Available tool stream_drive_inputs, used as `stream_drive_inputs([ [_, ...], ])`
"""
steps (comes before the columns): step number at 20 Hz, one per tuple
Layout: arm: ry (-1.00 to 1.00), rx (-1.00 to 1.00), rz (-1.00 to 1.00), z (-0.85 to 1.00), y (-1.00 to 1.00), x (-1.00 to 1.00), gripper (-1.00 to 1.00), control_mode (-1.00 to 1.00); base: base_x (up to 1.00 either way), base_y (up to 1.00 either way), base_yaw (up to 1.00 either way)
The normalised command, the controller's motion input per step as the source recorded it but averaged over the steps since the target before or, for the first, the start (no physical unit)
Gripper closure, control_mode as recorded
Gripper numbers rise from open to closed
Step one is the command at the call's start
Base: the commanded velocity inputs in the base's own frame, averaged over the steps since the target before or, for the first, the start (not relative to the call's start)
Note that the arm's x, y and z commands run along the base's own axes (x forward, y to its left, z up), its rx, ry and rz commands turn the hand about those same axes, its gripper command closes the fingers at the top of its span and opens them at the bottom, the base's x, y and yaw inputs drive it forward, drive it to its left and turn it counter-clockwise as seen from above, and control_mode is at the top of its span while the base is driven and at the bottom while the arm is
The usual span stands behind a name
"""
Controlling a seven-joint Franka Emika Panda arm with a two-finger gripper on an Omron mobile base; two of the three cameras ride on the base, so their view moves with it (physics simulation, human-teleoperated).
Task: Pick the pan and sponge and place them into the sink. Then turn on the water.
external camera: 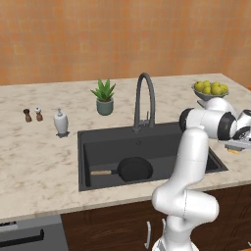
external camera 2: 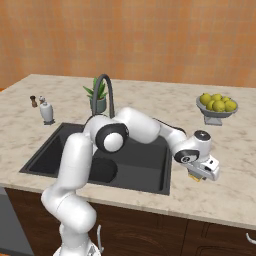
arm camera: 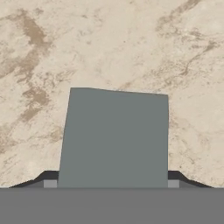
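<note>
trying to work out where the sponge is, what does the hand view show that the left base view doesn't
Hand view: the sponge's grey-green face up close, gripped between the two dark fingers over the marble counter.

Left base view: the sink with the pan already inside, the faucet, the potted plant, the soap dispenser and the bowl of lemons.

Shared: the marble counter, and the sponge, a yellow sliver under the hand right of the sink in the base view.

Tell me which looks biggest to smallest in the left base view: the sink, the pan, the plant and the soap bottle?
1. sink
2. pan
3. plant
4. soap bottle, though it looks close to the plant, so that's unsure.
</note>
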Motion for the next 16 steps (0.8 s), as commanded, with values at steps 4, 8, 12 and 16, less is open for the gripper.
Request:
stream_drive_inputs([
  [4,-0.01,0.00,0.00,-0.01,-0.01,-0.01,1.00,-1.00,0.00,0.00,0.00],
  [8,-0.02,0.00,0.00,0.15,-0.06,0.00,1.00,-1.00,0.00,0.00,0.00],
  [12,-0.01,0.00,0.00,0.57,0.00,-0.11,1.00,-1.00,0.00,0.00,0.00],
  [16,0.00,0.00,0.00,0.63,0.00,-0.06,1.00,-1.00,0.00,0.00,0.00],
])
